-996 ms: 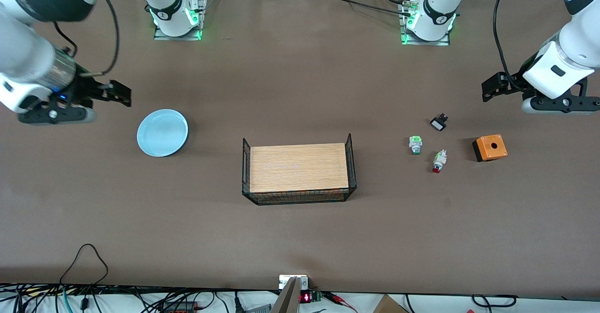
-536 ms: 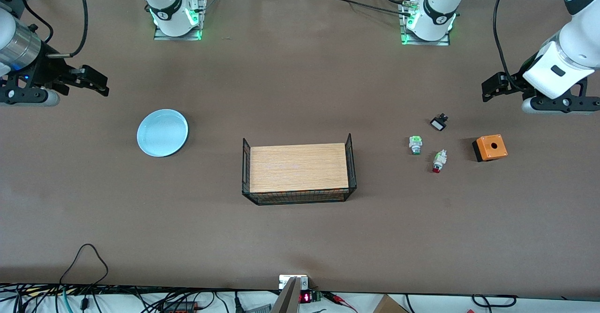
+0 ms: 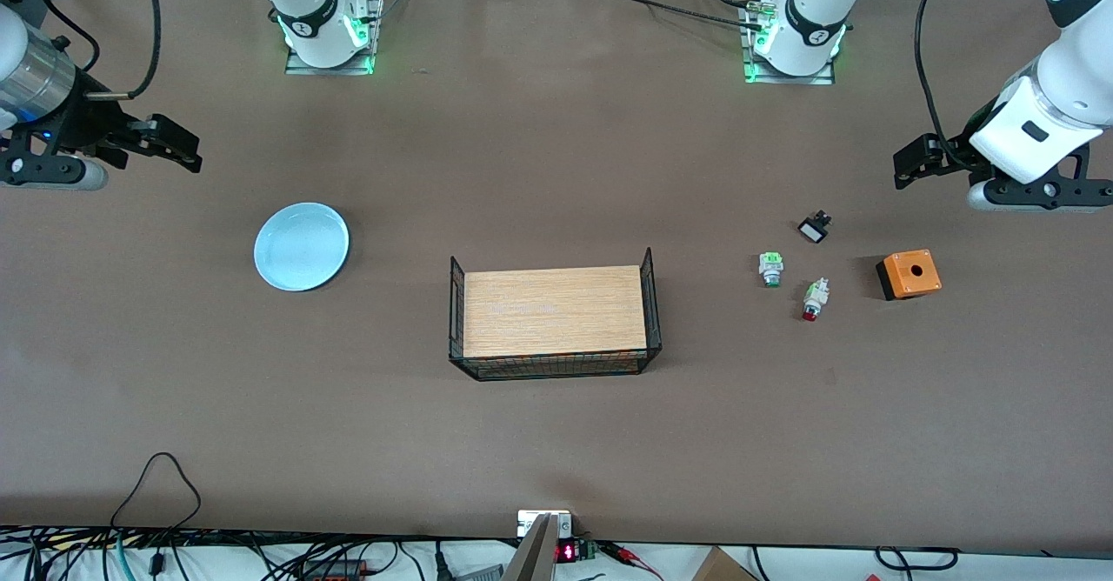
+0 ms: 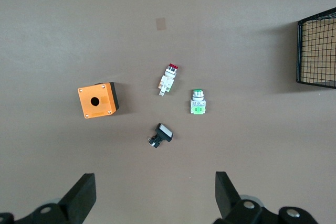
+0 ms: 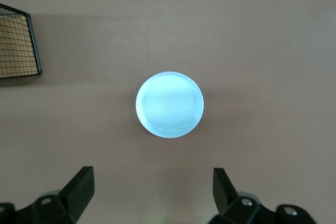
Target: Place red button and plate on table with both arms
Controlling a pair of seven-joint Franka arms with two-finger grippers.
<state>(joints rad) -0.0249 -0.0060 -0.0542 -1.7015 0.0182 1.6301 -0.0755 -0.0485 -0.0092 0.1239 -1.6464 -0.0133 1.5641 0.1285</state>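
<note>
The red button (image 3: 813,299) lies on its side on the brown table (image 3: 556,172), toward the left arm's end; it also shows in the left wrist view (image 4: 168,78). The pale-blue plate (image 3: 301,246) rests flat on the table toward the right arm's end and fills the middle of the right wrist view (image 5: 169,104). My left gripper (image 3: 906,166) hangs open and empty over bare table beside the buttons; its own view shows it (image 4: 155,198) wide apart. My right gripper (image 3: 184,148) hangs open and empty over bare table beside the plate, also wide apart (image 5: 152,192).
A green-capped button (image 3: 770,269), a small black switch (image 3: 815,228) and an orange box (image 3: 909,274) lie around the red button. A light-wood board with black wire sides (image 3: 553,313) stands mid-table. Cables run along the table's near edge.
My right gripper has pulled back from beside the plate toward the right arm's end of the table and risen. The left arm, plate and buttons have not moved.
</note>
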